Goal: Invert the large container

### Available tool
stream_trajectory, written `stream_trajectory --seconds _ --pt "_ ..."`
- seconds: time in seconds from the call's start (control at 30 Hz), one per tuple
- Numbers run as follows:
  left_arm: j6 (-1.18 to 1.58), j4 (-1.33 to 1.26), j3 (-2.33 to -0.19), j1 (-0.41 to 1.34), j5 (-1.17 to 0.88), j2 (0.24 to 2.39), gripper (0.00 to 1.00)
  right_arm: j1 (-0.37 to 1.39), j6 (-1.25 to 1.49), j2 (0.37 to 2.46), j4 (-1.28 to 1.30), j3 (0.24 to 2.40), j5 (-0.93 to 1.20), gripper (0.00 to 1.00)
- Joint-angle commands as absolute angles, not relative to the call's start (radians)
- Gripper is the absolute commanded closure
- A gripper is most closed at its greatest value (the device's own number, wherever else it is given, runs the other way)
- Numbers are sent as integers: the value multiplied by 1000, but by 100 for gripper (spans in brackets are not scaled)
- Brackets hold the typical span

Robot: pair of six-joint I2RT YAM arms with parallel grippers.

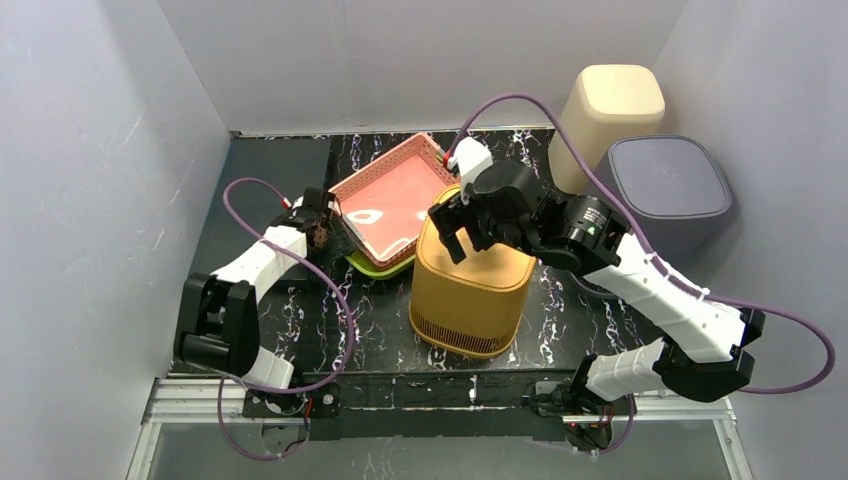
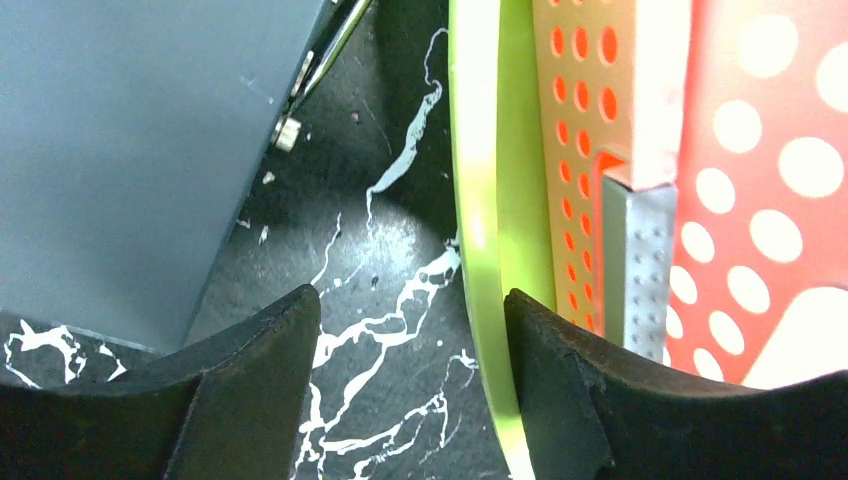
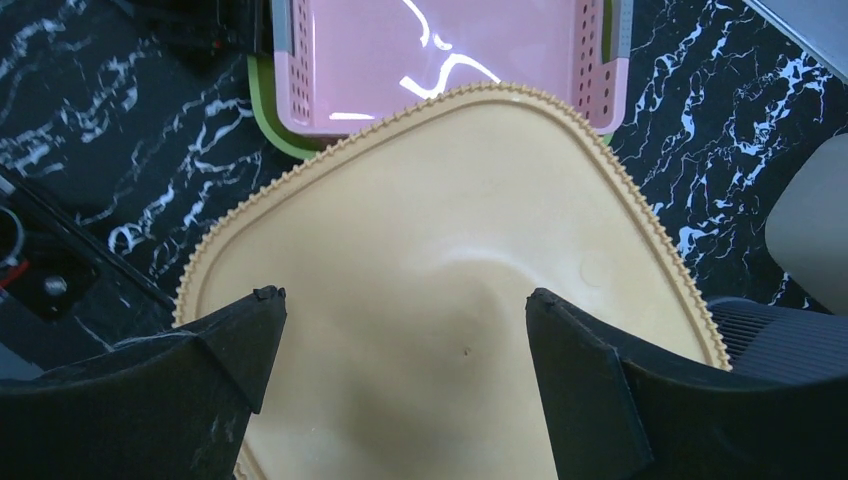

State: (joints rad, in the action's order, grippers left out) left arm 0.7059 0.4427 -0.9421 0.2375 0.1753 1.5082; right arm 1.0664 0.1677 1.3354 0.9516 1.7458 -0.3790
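Near the front edge of the black table (image 1: pixel 560 320), about halfway along it, stands the large container (image 1: pixel 470 290). It is yellow-brown with round corners. Its flat, closed side faces up, and little slots run around the bottom of its wall. From the right wrist camera, that flat side (image 3: pixel 450 330) fills most of the picture and has a bumpy rim like tiny teeth.

The right gripper (image 1: pixel 452 235) is over the far left corner of the container. Its two black fingers are spread wide apart with nothing between them. I cannot tell if they touch the flat top.

Just behind the container, toward the far edge, is a pink basket (image 1: pixel 390 200) full of small holes. It is open side up, and a green tray (image 1: pixel 375 268) sits under it. The green rim peeks out next to the container.

The left gripper (image 1: pixel 322 232) is at the left side of the basket. Its fingers are spread apart too. In its own camera, the green rim (image 2: pixel 490 200) runs between the fingers, close to the right one, and the pink basket (image 2: pixel 760 200) is past it.

A dark grey box (image 1: pixel 280 165) lies in the far left corner. A tall cream bin (image 1: pixel 610 115) stands at the far right corner, and a grey bin (image 1: pixel 665 185) sits beside it along the right edge.
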Motion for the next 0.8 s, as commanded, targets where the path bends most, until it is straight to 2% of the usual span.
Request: stream_trajectory --seconds 0.0,0.23,0.43,0.63,0.77 --pt "750 513 -902 240 157 1421 35 1096 35 1289 922 1666 -345 2" --pt "814 509 -832 283 123 1387 38 1110 -64 1183 859 1571 -236 1" --pt "929 514 -778 347 158 1316 38 1115 -211 1127 807 1497 -245 2" --pt "1022 533 -725 383 178 1234 38 1115 -327 1022 676 1442 36 1" --pt "1076 536 -679 408 185 1173 38 1114 -357 993 654 1407 121 1"
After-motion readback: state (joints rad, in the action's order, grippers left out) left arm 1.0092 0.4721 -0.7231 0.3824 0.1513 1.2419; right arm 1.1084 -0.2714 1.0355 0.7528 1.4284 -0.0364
